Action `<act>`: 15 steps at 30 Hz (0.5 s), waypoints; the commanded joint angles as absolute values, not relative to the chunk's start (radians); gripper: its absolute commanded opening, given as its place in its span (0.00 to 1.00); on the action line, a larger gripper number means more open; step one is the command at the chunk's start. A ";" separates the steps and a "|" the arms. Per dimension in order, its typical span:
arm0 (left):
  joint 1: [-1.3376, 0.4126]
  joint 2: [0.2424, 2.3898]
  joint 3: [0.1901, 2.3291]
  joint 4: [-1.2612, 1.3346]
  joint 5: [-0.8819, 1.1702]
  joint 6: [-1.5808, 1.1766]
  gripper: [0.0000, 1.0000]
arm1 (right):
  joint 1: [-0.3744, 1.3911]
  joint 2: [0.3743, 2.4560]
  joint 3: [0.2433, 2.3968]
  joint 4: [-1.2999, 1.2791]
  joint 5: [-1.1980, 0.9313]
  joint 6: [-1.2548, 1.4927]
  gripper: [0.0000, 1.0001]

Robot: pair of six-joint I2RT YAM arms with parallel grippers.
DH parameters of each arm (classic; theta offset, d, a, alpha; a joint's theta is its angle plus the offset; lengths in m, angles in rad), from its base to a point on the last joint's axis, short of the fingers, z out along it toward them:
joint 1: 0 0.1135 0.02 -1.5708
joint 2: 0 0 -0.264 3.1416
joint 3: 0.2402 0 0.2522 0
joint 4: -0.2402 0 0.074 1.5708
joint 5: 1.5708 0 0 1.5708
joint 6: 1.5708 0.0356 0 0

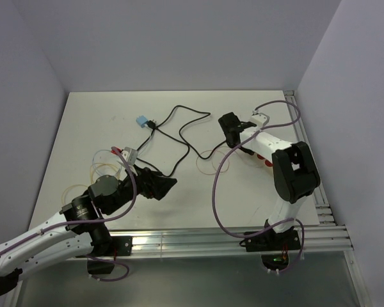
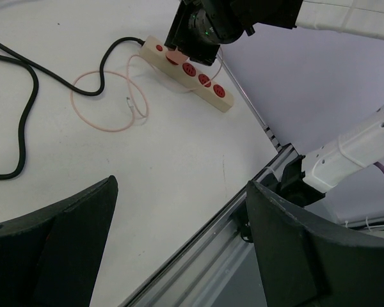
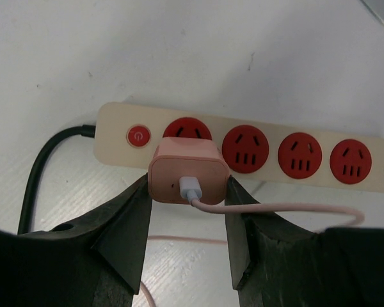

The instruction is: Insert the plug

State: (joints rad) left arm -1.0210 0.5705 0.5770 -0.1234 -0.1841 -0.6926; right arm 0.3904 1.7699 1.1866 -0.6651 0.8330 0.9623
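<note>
A pink plug (image 3: 189,176) with a white connector and pink cable is clamped between my right gripper's (image 3: 187,187) jaws. It sits over the first red socket, beside the red switch, of a beige power strip (image 3: 275,176). I cannot tell whether its prongs are in. In the top view the right gripper (image 1: 230,128) is at the strip's (image 1: 259,155) left end. The left wrist view shows the plug (image 2: 174,57) at the strip (image 2: 227,102). My left gripper (image 2: 181,185) is open and empty, high over the table near the front edge (image 1: 163,185).
The strip's black cord (image 1: 179,137) snakes across the table's middle to a blue adapter (image 1: 142,120). The thin pink cable (image 2: 109,102) loops beside the strip. Metal rails (image 1: 230,240) run along the front and right edges. Walls enclose the table.
</note>
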 commanded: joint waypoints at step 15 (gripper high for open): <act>-1.015 0.572 0.604 -0.107 -0.163 -0.675 0.87 | 0.218 1.770 1.114 -0.649 0.448 0.828 0.00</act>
State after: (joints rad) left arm -1.0203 0.5678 0.5774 -0.1402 -0.1799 -0.6922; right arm 0.2661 1.6985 1.1458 -0.6048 0.5957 0.8738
